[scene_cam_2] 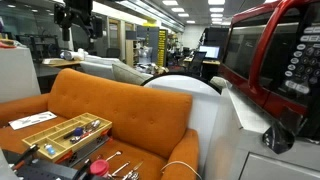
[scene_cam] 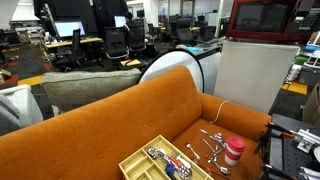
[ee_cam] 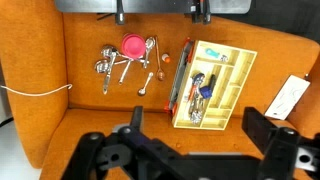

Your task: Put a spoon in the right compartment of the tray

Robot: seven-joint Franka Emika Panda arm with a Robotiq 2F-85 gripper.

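Gripper (ee_cam: pixel 193 128) hanging high above the seat in the wrist view, its black jointed fingers spread wide and clasping nothing; tray (ee_cam: pixel 236 76), pale yellow wood, rectangular, low-walled with inner dividers, lying at a slight slant on the orange fabric sofa (ee_cam: pixel 60 100); mixed cutlery sitting in some of its compartments (pieces too small to tell apart); shiny metal spoons (ee_cam: pixel 118 66) lying scattered around the round red-and-white cup (ee_cam: pixel 133 45), apart from the tray; a long dark object (ee_cam: pixel 181 75) lying just beside one tray wall.

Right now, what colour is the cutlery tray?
Pale yellow wood. The tray shows best in the wrist view, seen from above.
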